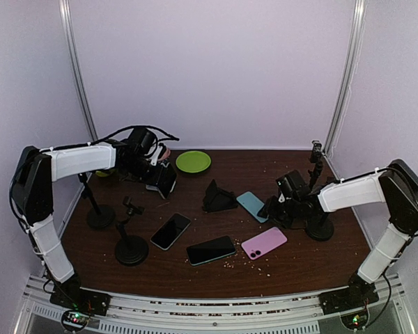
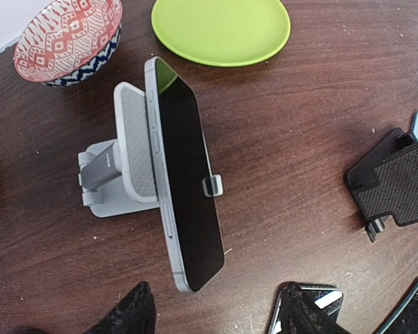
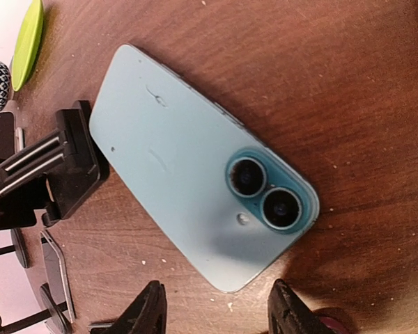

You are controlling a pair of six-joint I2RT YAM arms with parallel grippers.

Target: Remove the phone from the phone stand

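Removal was not yet done: the phone (image 2: 184, 181) was seen seated on its stand (image 2: 108, 174). The left claw (image 2: 214, 309) was held open, empty, near it; nothing was gripped by the open right claw (image 3: 219, 306).

green plate (image 1: 194, 161) lies flat at the far centre of the brown table (image 1: 313, 264). red-patterned bowl (image 2: 68, 38) stands upright left of the plate, not touching.
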